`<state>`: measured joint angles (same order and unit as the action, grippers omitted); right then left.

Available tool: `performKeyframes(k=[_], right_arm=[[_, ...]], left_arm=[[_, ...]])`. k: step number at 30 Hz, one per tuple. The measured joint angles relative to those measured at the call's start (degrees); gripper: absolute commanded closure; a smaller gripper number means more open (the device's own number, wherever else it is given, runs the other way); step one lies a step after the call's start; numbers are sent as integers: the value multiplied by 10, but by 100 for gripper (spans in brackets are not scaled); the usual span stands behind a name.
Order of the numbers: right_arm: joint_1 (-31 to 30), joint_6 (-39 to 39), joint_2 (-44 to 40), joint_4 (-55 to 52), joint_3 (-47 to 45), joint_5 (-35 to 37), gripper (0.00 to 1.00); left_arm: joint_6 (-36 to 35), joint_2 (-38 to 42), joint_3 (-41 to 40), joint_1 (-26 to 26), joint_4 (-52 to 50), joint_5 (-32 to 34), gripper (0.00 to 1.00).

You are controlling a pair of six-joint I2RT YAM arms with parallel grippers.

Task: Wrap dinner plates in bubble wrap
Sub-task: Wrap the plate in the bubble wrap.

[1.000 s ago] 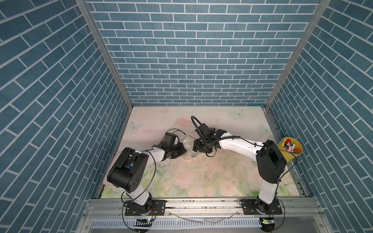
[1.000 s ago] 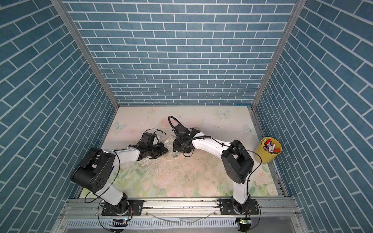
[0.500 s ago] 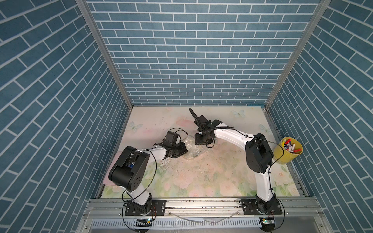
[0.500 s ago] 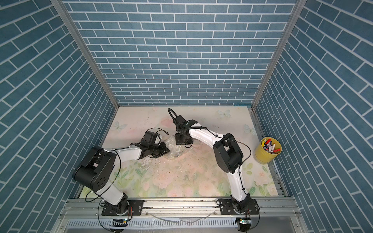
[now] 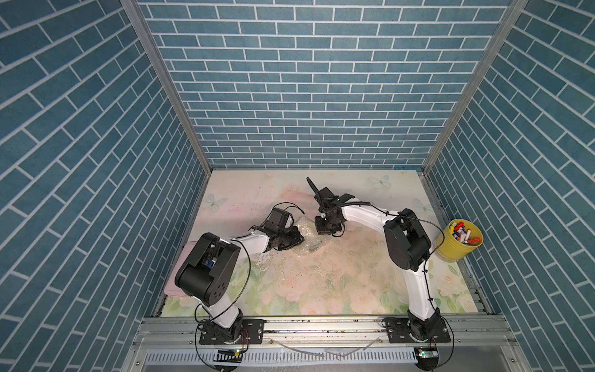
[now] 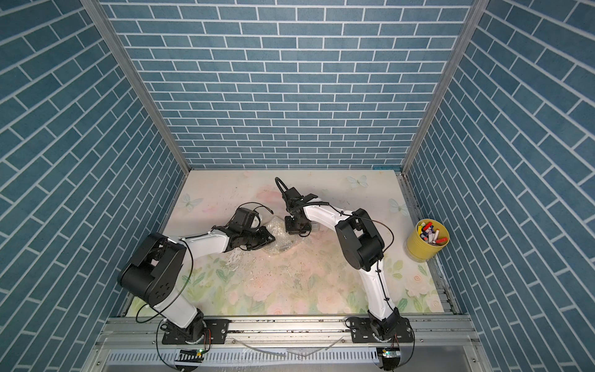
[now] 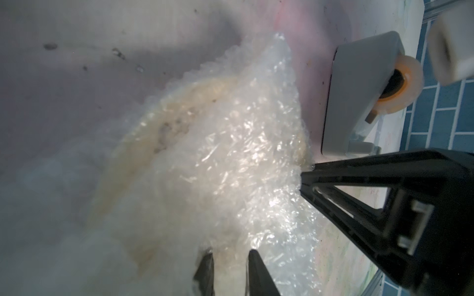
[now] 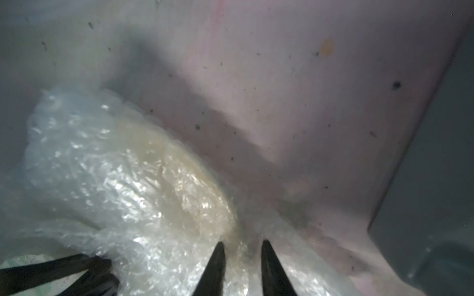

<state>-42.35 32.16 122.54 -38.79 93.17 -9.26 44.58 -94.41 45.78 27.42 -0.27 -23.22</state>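
– Where did the dinner plate [image 7: 133,159] lie?
– Near the middle of the floral table [image 5: 338,290], under the bubble wrap [image 5: 306,236]. Only its cream rim showed through the crinkled sheet in the wrist views.
– And the left gripper [image 7: 229,253]?
– It sat at one side of the bundle, its jaws narrowly parted with wrap between them. Whether they pinched it could not be told.
– The right gripper [image 8: 241,246]?
– It was at the other side, tips down and equally narrow, with wrap between them. Whether it gripped was likewise unclear.
– Anything else?
– A grey tape dispenser [image 7: 359,102] stood just beside the bundle. A yellow cup [image 5: 458,244] of markers stood well apart, at the table's right edge.
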Motion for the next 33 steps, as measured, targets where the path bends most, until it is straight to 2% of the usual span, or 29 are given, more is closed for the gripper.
performKeyframes(k=[7,10,13,16,19,21,27,33], right_arm=[[4,16,-7,40,-34,-13,79],[4,26,-16,59,-50,-16,80],[5,39,-21,71,-61,-16,80],[5,54,-24,82,-70,-19,81],[5,78,-31,100,-85,-27,81],[4,100,-36,118,-98,-34,82],[-7,159,-44,165,-125,-44,82],[-14,182,-56,186,-141,-40,82]], left_arm=[[35,26,9,46,-8,26,78],[52,12,11,52,10,25,83],[73,1,10,52,21,26,83],[84,38,3,52,9,49,76],[92,104,-4,52,-5,77,78],[96,116,0,53,-1,81,82],[112,57,-21,54,6,85,83],[121,15,-27,51,47,73,83]])
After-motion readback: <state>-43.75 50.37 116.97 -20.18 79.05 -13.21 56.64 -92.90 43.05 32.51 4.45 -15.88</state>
